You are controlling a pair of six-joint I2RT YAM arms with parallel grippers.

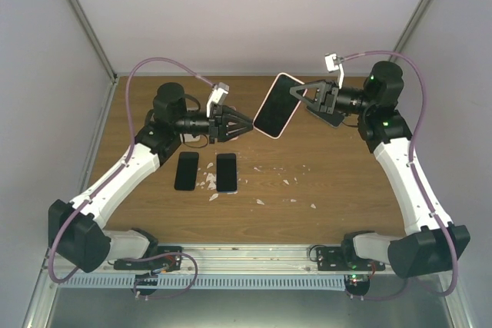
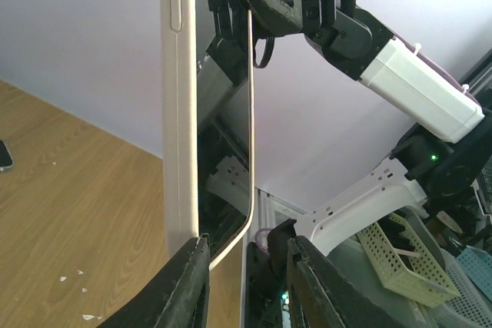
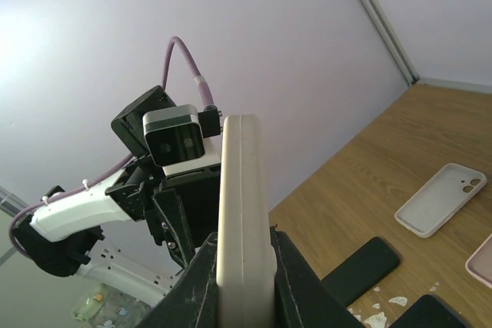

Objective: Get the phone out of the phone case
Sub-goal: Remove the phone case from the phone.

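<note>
The right gripper (image 1: 307, 98) clamps the light, rigid, slick black phone (image 1: 275, 107) in its pliable cream-pink case (image 3: 242, 190) above the wooden tabletop's (image 1: 338, 190) far middle, and the left gripper (image 1: 244, 124), jaws parted beside it, should probably peel the soft corner lip.

The top camera looks down from high behind the 2 arms and sees the whole desk (image 1: 346, 182). The wrist cameras sit close behind the left hand (image 2: 247, 245) and the right hand (image 3: 241, 240), each facing the other arm. All 3 views share the cased phone (image 1: 278, 105).
</note>
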